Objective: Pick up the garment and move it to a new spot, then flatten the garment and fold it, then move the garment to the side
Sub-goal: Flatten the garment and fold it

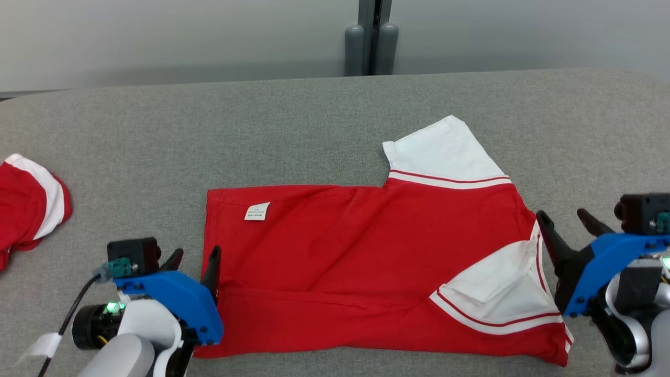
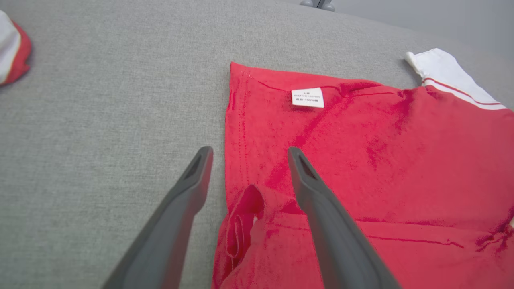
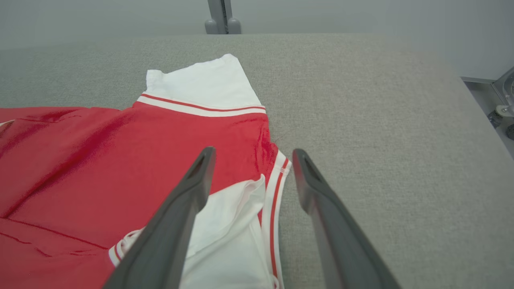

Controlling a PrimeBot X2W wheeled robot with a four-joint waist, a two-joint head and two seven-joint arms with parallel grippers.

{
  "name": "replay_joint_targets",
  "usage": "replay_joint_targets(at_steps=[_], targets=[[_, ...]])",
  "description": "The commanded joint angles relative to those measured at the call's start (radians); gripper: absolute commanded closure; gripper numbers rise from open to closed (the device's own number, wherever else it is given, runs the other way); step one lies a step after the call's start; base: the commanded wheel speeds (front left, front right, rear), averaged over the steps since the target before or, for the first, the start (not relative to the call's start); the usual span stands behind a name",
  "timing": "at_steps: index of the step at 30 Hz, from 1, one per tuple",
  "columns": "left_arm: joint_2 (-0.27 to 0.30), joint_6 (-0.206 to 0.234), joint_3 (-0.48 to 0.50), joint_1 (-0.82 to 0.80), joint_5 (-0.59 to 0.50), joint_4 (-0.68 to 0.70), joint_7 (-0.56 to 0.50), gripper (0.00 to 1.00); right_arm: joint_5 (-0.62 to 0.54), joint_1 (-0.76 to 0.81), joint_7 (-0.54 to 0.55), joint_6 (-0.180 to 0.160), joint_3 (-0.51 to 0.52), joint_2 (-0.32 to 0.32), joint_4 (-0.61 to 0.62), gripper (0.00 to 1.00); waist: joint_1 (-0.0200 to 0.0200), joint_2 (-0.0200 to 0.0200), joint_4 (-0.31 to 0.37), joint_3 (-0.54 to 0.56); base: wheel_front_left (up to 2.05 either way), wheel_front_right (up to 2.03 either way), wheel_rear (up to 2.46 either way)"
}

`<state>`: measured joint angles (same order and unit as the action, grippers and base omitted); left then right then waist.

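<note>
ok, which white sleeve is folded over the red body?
The near sleeve, beside the right end effector; the far sleeve sticks out flat onto the grey table.

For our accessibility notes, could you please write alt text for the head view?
A red short-sleeved shirt with white striped sleeves lies partly folded on a grey fabric-covered table, between the open left gripper and open right gripper. Another red-and-white garment lies at the left edge.

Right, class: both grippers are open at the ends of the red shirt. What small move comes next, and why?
Probably reach both for the far edge. The left gripper and right gripper hold nothing, the shirt has its near edge folded over, and the far white sleeve sticks out.
</note>
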<state>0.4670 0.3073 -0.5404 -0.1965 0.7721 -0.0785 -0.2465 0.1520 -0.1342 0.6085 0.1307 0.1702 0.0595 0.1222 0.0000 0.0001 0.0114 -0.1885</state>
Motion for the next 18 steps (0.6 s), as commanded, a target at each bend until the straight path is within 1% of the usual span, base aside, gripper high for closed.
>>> replay_joint_targets(at_steps=[1, 9, 13, 18], targets=[[-0.003, -0.004, -0.001, -0.055, -0.011, -0.019, -0.017, 0.0, -0.011, -0.062, 0.015, 0.0, -0.014, 0.014, -0.01, 0.0, 0.0, -0.0001, -0.007, -0.017, 0.0, 0.0, 0.0], [-0.041, -0.028, -0.04, -0.269, -0.058, -0.191, -0.076, 0.0, -0.004, -0.254, 0.011, 0.0, -0.097, 0.045, -0.107, 0.0, 0.0, -0.0001, -0.007, -0.106, 0.0, 0.0, 0.0], [-0.055, -0.049, -0.045, -0.353, -0.074, -0.279, -0.074, 0.0, 0.004, -0.303, -0.006, 0.0, -0.124, 0.056, -0.135, 0.0, 0.0, -0.0001, 0.0, -0.15, 0.0, 0.0, 0.0], [-0.068, -0.073, -0.05, -0.42, -0.084, -0.348, -0.06, 0.0, 0.007, -0.326, -0.02, 0.0, -0.133, 0.066, -0.156, 0.0, 0.0, -0.0001, 0.009, -0.185, 0.0, 0.0, 0.0]])
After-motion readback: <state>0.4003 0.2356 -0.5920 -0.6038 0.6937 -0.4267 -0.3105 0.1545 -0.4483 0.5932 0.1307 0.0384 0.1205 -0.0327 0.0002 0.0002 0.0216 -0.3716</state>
